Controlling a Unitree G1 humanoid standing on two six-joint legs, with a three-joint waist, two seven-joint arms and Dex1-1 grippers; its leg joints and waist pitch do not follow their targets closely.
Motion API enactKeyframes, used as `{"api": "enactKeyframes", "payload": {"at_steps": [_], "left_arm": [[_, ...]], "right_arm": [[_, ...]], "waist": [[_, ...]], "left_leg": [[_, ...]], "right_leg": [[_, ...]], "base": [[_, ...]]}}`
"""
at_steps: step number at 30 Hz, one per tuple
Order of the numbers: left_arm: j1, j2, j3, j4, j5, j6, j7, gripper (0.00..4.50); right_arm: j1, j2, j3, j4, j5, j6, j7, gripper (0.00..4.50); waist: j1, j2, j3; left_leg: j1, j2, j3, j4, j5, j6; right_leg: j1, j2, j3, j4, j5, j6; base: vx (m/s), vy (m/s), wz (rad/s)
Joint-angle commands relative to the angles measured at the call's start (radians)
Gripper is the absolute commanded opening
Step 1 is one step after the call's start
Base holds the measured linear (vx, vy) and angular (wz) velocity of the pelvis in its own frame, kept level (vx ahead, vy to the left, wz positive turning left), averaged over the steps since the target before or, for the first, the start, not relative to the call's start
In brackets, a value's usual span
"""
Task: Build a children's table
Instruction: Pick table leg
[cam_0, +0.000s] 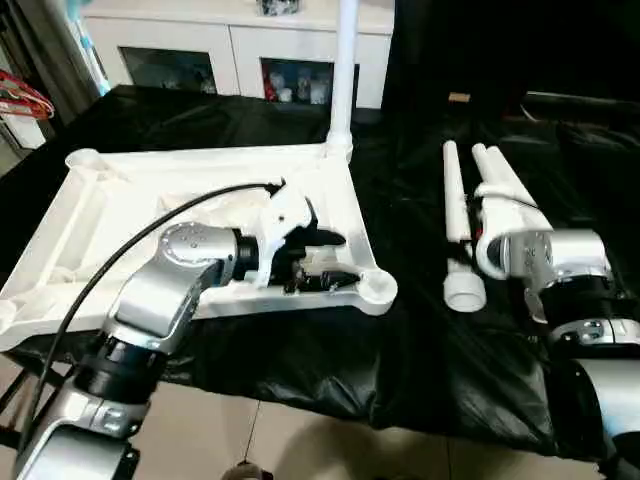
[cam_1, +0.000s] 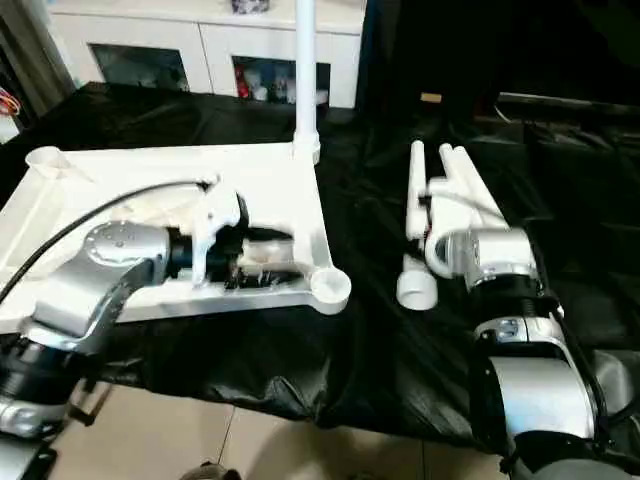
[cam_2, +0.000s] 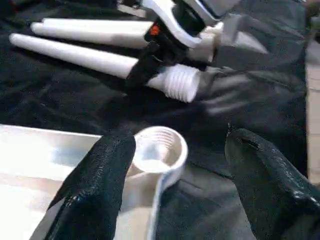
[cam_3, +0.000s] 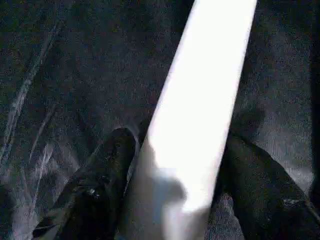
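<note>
The children's table top (cam_0: 330, 190) lies upside down on the black tabletop (cam_0: 420, 340), one leg (cam_0: 343, 75) standing in its far corner. Left gripper (cam_2: 177, 150) fingers gape above a near socket (cam_2: 159, 146); right gripper (cam_3: 175, 170) fingers straddle a loose leg (cam_3: 200, 100), apart

The upturned table top (cam_0: 330, 190) is plain white, as are the upright leg (cam_0: 344, 70) at its far right corner and the loose legs (cam_0: 458, 200) lying to the right. The work-table cover (cam_0: 440, 340) is glossy black, the forearms (cam_0: 165, 290) silver, and the far cabinet (cam_0: 240, 40) white.
</note>
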Motion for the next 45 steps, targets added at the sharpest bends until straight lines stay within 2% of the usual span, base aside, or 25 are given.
{"api": "enactKeyframes", "payload": {"at_steps": [1, 3, 4, 11, 13, 17, 18, 19, 20, 21, 22, 23, 24, 25, 27, 28, 30, 32, 33, 35, 39, 40, 41, 44, 45], "left_arm": [[0.003, 0.015, -0.016, -0.018, 0.009, 0.021, -0.004, 3.38], [0.006, 0.025, -0.024, -0.017, 0.026, 0.021, 0.004, 3.38], [0.007, 0.028, -0.026, -0.017, 0.030, 0.021, 0.007, 3.38], [0.008, 0.044, -0.033, -0.028, 0.033, 0.027, 0.022, 3.38], [0.000, 0.038, -0.026, -0.007, 0.040, 0.015, 0.045, 3.38], [-0.014, 0.014, -0.002, 0.032, 0.043, -0.007, 0.087, 3.38], [-0.030, -0.014, 0.024, 0.065, 0.038, -0.007, 0.131, 3.64], [-0.046, -0.037, 0.042, 0.092, 0.035, -0.003, 0.164, 3.64], [-0.070, -0.079, 0.075, 0.132, 0.027, 0.011, 0.224, 3.71], [-0.089, -0.110, 0.098, 0.163, 0.019, 0.017, 0.264, 3.71], [-0.101, -0.134, 0.111, 0.179, 0.009, 0.020, 0.288, 3.77], [-0.113, -0.155, 0.122, 0.192, -0.002, 0.030, 0.306, 4.05], [-0.130, -0.194, 0.142, 0.213, -0.023, 0.035, 0.336, 4.05], [-0.140, -0.219, 0.156, 0.227, -0.037, 0.036, 0.354, 4.05], [-0.169, -0.281, 0.201, 0.263, -0.082, 0.049, 0.401, 4.11], [-0.175, -0.291, 0.210, 0.271, -0.091, 0.052, 0.409, 4.16], [-0.218, -0.358, 0.276, 0.313, -0.165, 0.092, 0.441, 4.49], [-0.249, -0.394, 0.314, 0.341, -0.204, 0.119, 0.453, 4.48], [-0.269, -0.414, 0.328, 0.358, -0.218, 0.122, 0.458, 4.49], [-0.290, -0.432, 0.343, 0.375, -0.232, 0.114, 0.463, 4.50], [-0.326, -0.466, 0.384, 0.398, -0.286, 0.123, 0.480, 4.50], [-0.332, -0.476, 0.395, 0.392, -0.311, 0.135, 0.477, 4.50], [-0.337, -0.483, 0.404, 0.389, -0.329, 0.147, 0.475, 4.50], [-0.337, -0.491, 0.410, 0.368, -0.360, 0.182, 0.460, 4.50], [-0.336, -0.486, 0.389, 0.374, -0.334, 0.173, 0.457, 4.50]], "right_arm": [[0.004, -0.002, 0.005, 0.010, 0.003, 0.023, 0.006, 2.63], [0.010, -0.003, 0.014, 0.009, -0.004, 0.034, 0.019, 2.60], [0.011, -0.004, 0.016, 0.008, -0.006, 0.037, 0.022, 2.39], [-0.001, -0.007, 0.008, 0.046, -0.004, 0.018, 0.013, 1.93], [-0.005, -0.001, -0.015, 0.064, 0.002, 0.001, -0.002, 1.90], [-0.004, 0.004, -0.054, 0.069, 0.020, -0.023, -0.027, 1.87], [0.000, 0.005, -0.074, 0.057, 0.035, -0.036, -0.031, 1.87], [0.004, 0.007, -0.089, 0.047, 0.047, -0.053, -0.030, 1.87], [0.012, 0.012, -0.125, 0.021, 0.078, -0.076, -0.023, 1.86], [0.020, 0.019, -0.153, 0.000, 0.105, -0.088, -0.014, 1.86], [0.031, 0.025, -0.176, -0.026, 0.129, -0.109, 0.001, 1.86], [0.042, 0.033, -0.199, -0.049, 0.152, -0.133, 0.013, 1.86], [0.063, 0.045, -0.233, -0.091, 0.188, -0.164, 0.042, 1.86], [0.081, 0.055, -0.247, -0.125, 0.211, -0.188, 0.071, 1.86], [0.134, 0.084, -0.276, -0.221, 0.272, -0.253, 0.150, 1.86], [0.145, 0.089, -0.278, -0.239, 0.281, -0.266, 0.164, 1.86], [0.206, 0.112, -0.291, -0.351, 0.363, -0.237, 0.270, 1.86], [0.255, 0.127, -0.289, -0.439, 0.424, -0.231, 0.352, 1.86], [0.293, 0.132, -0.279, -0.502, 0.465, -0.208, 0.402, 1.86], [0.331, 0.138, -0.257, -0.567, 0.498, -0.192, 0.447, 1.86], [0.392, 0.152, -0.224, -0.668, 0.558, -0.174, 0.498, 1.86], [0.406, 0.151, -0.206, -0.690, 0.561, -0.173, 0.513, 1.86], [0.417, 0.149, -0.193, -0.708, 0.563, -0.173, 0.523, 1.86], [0.432, 0.153, -0.173, -0.743, 0.580, -0.163, 0.543, 1.86], [0.433, 0.157, -0.166, -0.760, 0.587, -0.154, 0.545, 1.86]], "waist": [[-0.001, -0.015, -0.074], [0.000, -0.015, -0.074], [-0.001, -0.015, -0.075], [0.000, -0.017, -0.076], [-0.002, -0.013, -0.075], [-0.002, -0.017, -0.075], [-0.002, -0.016, -0.077], [-0.002, -0.017, -0.077], [0.000, -0.021, -0.078], [0.003, -0.021, -0.080], [0.001, -0.023, -0.081], [0.004, -0.025, -0.083], [0.006, -0.027, -0.085], [0.007, -0.027, -0.085], [0.014, -0.031, -0.091], [0.013, -0.033, -0.092], [0.019, -0.036, -0.091], [0.021, -0.034, -0.091], [0.026, -0.033, -0.087], [0.031, -0.029, -0.085], [0.034, -0.024, -0.084], [0.035, -0.027, -0.083], [0.036, -0.024, -0.083], [0.036, -0.027, -0.082], [0.034, -0.034, -0.081]], "left_leg": [[0.011, 0.010, 0.004, -0.060, -0.161, -0.031], [0.011, 0.010, 0.004, -0.059, -0.156, -0.031], [0.011, 0.010, 0.003, -0.059, -0.153, -0.030], [0.013, 0.010, 0.004, -0.059, -0.156, -0.038], [0.015, 0.011, 0.003, -0.060, -0.174, -0.045], [0.015, 0.009, 0.003, -0.060, -0.189, -0.050], [0.014, 0.009, 0.001, -0.060, -0.183, -0.049], [0.015, 0.009, 0.003, -0.060, -0.181, -0.049], [0.016, 0.007, 0.007, -0.056, -0.175, -0.041], [0.016, 0.008, 0.005, -0.056, -0.169, -0.037], [0.011, 0.006, 0.004, -0.056, -0.156, -0.032], [0.010, 0.007, 0.003, -0.055, -0.139, -0.020], [0.007, 0.007, 0.004, -0.053, -0.116, -0.005], [0.006, 0.006, 0.006, -0.051, -0.112, 0.005], [0.003, 0.008, 0.004, -0.046, -0.065, 0.054], [0.002, 0.007, 0.003, -0.045, -0.051, 0.066], [0.001, 0.006, 0.004, -0.041, -0.041, 0.102], [-0.002, 0.006, 0.004, -0.040, -0.040, 0.111], [0.000, 0.007, 0.004, -0.042, -0.072, 0.115], [0.000, 0.011, 0.000, -0.045, -0.079, 0.111], [0.004, 0.014, -0.002, -0.048, -0.105, 0.079], [0.002, 0.012, -0.002, -0.048, -0.104, 0.076], [0.001, 0.012, -0.003, -0.049, -0.106, 0.067], [0.001, 0.013, -0.004, -0.050, -0.116, 0.060], [-0.001, 0.012, -0.004, -0.051, -0.118, 0.060]], "right_leg": [[0.052, -0.044, 0.031, -0.062, -0.162, -0.211], [0.052, -0.044, 0.032, -0.061, -0.161, -0.206], [0.053, -0.044, 0.032, -0.061, -0.159, -0.205], [0.051, -0.045, 0.031, -0.061, -0.160, -0.208], [0.049, -0.044, 0.031, -0.062, -0.168, -0.207], [0.050, -0.044, 0.032, -0.065, -0.183, -0.198], [0.052, -0.045, 0.030, -0.063, -0.176, -0.198], [0.051, -0.043, 0.031, -0.063, -0.169, -0.199], [0.052, -0.043, 0.034, -0.064, -0.143, -0.201], [0.054, -0.045, 0.034, -0.063, -0.135, -0.205], [0.058, -0.043, 0.033, -0.061, -0.119, -0.205], [0.061, -0.045, 0.032, -0.059, -0.090, -0.209], [0.062, -0.046, 0.032, -0.055, -0.054, -0.220], [0.063, -0.045, 0.033, -0.054, -0.034, -0.225], [0.067, -0.048, 0.030, -0.046, 0.045, -0.250], [0.068, -0.048, 0.029, -0.044, 0.059, -0.258], [0.068, -0.048, 0.028, -0.045, 0.071, -0.274], [0.067, -0.047, 0.025, -0.045, 0.059, -0.275], [0.065, -0.048, 0.025, -0.055, -0.004, -0.264], [0.063, -0.050, 0.024, -0.058, -0.037, -0.254], [0.059, -0.052, 0.025, -0.064, -0.088, -0.243], [0.061, -0.051, 0.024, -0.064, -0.090, -0.240], [0.061, -0.052, 0.024, -0.065, -0.096, -0.239], [0.060, -0.052, 0.023, -0.068, -0.114, -0.232], [0.059, -0.051, 0.023, -0.071, -0.130, -0.223]], "base": [[0.000, 0.000, 0.00], [0.000, 0.000, 0.00], [0.000, 0.000, 0.00], [0.000, 0.000, 0.00], [0.000, 0.000, 0.00], [0.000, 0.000, 0.00], [0.000, 0.000, 0.00], [0.000, 0.000, 0.00], [0.000, 0.000, 0.00], [0.000, 0.000, 0.00], [0.000, 0.000, 0.00], [0.000, 0.000, 0.00], [0.000, 0.000, 0.00], [0.000, 0.000, 0.00], [0.000, 0.000, 0.00], [0.000, 0.000, 0.00], [0.000, 0.000, 0.00], [0.000, 0.000, 0.00], [0.000, 0.000, 0.00], [0.000, 0.000, 0.00], [0.000, 0.000, 0.00], [0.000, 0.000, 0.00], [0.000, 0.000, 0.00], [0.000, 0.000, 0.00], [0.000, 0.000, 0.00]]}}
